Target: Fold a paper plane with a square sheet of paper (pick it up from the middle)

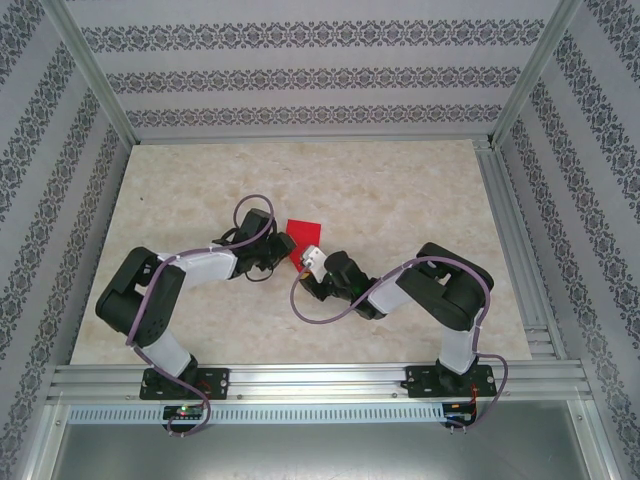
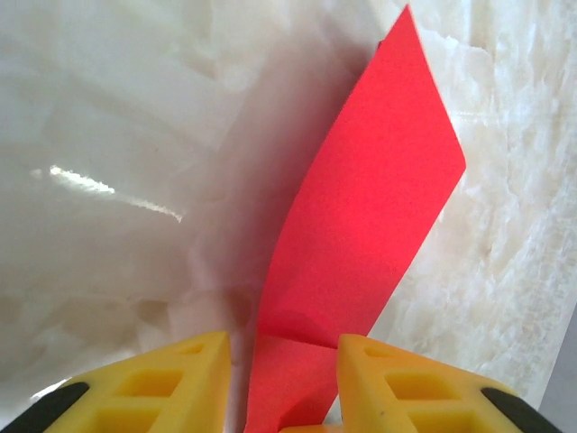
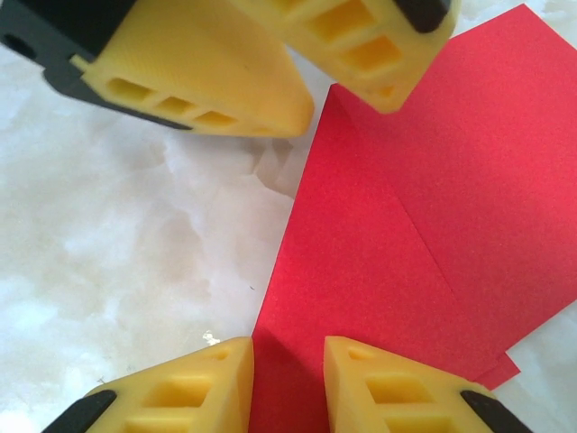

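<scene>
Elbows out, left gripper (image 2: 284,352) and right gripper (image 3: 288,354) meet at red paper (image 1: 303,231).

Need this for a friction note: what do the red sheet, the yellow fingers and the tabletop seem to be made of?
Red sheet: thin paper, matte with a fine grain; it holds sharp creases and bends freely. Yellow fingers: likely moulded or printed plastic, matte, with hollow ribbed cells. Tabletop: glossy, marble-patterned with a glare streak; stone or laminate, I cannot tell.

Lab-style robot cell: aluminium frame (image 1: 320,378), patterned wall panels (image 1: 320,75), marble-look tabletop (image 1: 400,190).
</scene>
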